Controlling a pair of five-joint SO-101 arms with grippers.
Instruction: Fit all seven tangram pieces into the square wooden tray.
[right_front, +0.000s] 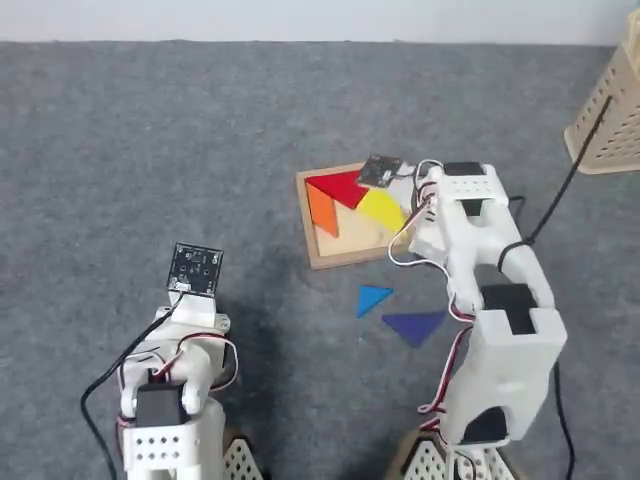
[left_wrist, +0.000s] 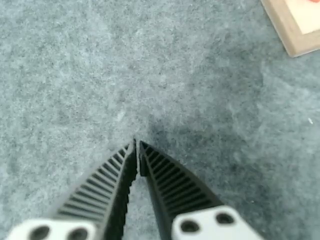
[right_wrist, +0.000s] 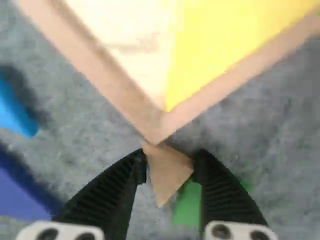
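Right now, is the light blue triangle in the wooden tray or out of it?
Out. The light blue triangle lies on the grey carpet, apart from the wooden tray and its rim.

Bright, even overhead light, soft faint shadows on the carpet (right_front: 150, 150)

Right arm (right_front: 485, 260) hides one tray (right_front: 318, 250) corner; a blurred tan triangle (right_wrist: 167, 170) overlaps a green piece (right_wrist: 186, 207).

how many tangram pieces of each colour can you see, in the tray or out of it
red piece: 1
orange piece: 1
yellow piece: 1
light blue piece: 1
dark blue piece: 1
green piece: 1
tan piece: 1
total: 7
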